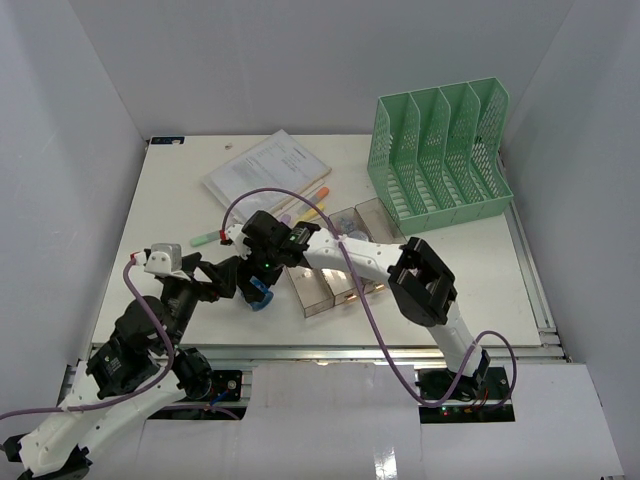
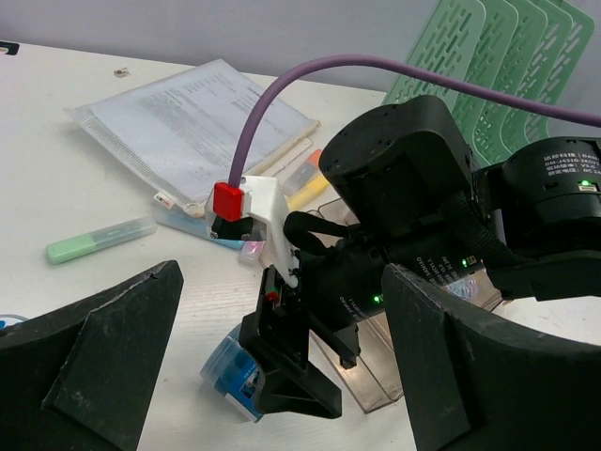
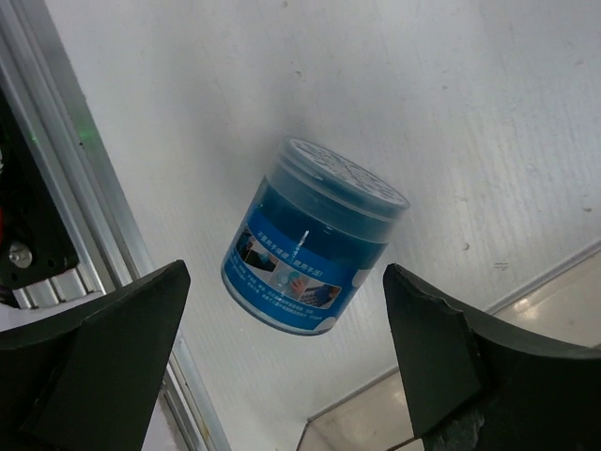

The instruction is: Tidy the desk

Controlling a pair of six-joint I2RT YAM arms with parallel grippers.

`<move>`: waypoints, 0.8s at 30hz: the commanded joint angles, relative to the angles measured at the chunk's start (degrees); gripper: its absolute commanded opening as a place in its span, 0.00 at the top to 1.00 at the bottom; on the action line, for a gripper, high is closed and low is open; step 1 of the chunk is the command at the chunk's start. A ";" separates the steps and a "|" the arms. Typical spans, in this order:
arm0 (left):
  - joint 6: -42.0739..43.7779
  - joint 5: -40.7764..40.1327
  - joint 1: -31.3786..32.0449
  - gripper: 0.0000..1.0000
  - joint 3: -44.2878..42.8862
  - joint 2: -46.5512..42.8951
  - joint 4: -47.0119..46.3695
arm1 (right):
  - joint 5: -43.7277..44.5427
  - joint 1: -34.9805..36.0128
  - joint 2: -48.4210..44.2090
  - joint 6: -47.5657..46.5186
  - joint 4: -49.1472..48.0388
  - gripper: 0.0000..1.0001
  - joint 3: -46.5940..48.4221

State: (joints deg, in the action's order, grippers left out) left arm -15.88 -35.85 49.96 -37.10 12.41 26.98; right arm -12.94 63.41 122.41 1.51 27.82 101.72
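Right pincer [image 3: 284, 277] hangs released above the blue jar [image 3: 315, 235] on the counter [image 3: 441, 103], jaws wide, likely lining up to grasp it.

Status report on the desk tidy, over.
Left end effector open, empty. Right end effector open over blue jar, not gripping. Papers, green highlighter loose on desk. Right arm crowds the left's front.

White arm links [image 1: 360, 258], black joints [image 1: 425, 282], purple cables [image 2: 376, 62], a red plug [image 2: 228, 200], green status lights [image 2: 377, 300].
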 commanded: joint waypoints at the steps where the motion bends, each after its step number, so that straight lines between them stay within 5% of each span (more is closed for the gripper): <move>1: 0.23 0.60 -0.92 0.02 -0.20 -1.51 0.26 | 5.64 1.81 1.52 1.86 -2.50 0.10 0.16; 17: 0.33 1.44 -2.05 0.02 0.09 -2.40 -0.01 | 15.98 4.53 1.84 -1.32 -5.37 0.04 -6.86; 23: 0.41 1.84 -2.14 0.02 0.01 -1.69 0.00 | 11.71 4.53 0.37 -5.64 -6.11 0.37 -7.68; 24: 0.41 1.84 -2.14 0.02 0.10 -1.78 0.00 | 11.79 4.62 0.37 -6.17 -6.02 0.50 -7.24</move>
State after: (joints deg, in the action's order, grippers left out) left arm -15.88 -34.94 48.10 -37.10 9.91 26.96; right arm 0.10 68.20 124.97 -1.54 21.63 94.59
